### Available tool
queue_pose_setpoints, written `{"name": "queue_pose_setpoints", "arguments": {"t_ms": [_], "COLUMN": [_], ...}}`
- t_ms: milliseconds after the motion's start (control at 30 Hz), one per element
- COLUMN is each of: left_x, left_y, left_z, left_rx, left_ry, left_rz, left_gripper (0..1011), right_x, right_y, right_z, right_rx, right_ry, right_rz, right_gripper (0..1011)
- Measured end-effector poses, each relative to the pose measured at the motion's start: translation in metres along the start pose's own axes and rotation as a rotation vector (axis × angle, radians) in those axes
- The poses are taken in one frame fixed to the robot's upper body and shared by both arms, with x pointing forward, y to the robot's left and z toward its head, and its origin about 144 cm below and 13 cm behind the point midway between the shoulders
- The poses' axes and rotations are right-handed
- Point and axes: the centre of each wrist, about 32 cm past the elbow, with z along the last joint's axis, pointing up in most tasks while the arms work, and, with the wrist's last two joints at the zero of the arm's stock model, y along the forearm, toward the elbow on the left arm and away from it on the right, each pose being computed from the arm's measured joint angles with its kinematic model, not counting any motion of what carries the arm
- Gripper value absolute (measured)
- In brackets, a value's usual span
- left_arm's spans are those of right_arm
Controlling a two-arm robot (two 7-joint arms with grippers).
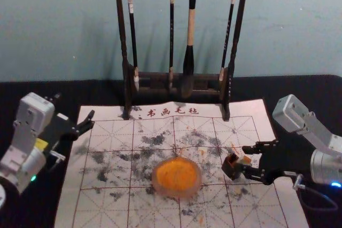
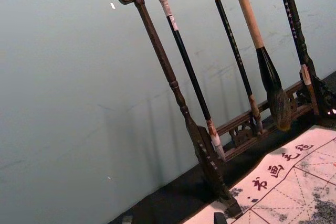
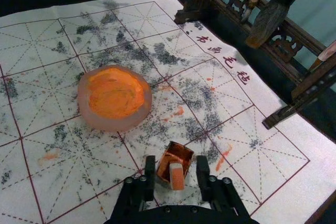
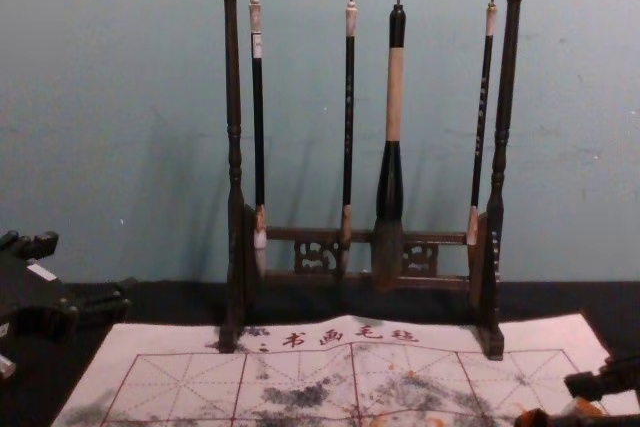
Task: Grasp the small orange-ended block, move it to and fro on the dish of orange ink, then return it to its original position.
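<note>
We see the right hand low over the writing mat, on its right side. Its 2 fingers are spread apart, 1 on each side of the small orange-ended block, with gaps, so it has hold of nothing. The block leans out over the edge of a little brown box. The round dish of orange ink is to the left of them on the mat. We see the left hand parked past the mat's left edge, its fingers apart and holding nothing.

Right pincer spread around block; left pincer near mat.
</note>
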Motion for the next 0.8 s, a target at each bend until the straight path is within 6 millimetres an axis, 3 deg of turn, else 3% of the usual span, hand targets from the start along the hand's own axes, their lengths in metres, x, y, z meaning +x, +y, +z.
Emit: {"name": "queue_pose_setpoints", "arguments": {"t_ms": [433,633,800], "left_x": [0.0000,0.0000,0.0000], "left_y": [0.0000,0.0000,0.0000], "left_z": [0.0000,0.0000,0.0000], "left_rx": [0.000,0.000,0.000], "left_ry": [0.000,0.000,0.000], "left_rz": [0.000,0.000,0.000], "left_gripper": [1001,1001,1001], "right_x": [0.0000,0.0000,-0.0016], "right_y": [0.0000,0.0000,-0.0012], "right_z": [0.0000,0.0000,-0.0006], "right_rx": [0.000,0.000,0.026], "right_ry": [0.000,0.000,-0.005], "right_rz": [0.000,0.000,-0.009], "right_gripper": [870,1002,1000]}}
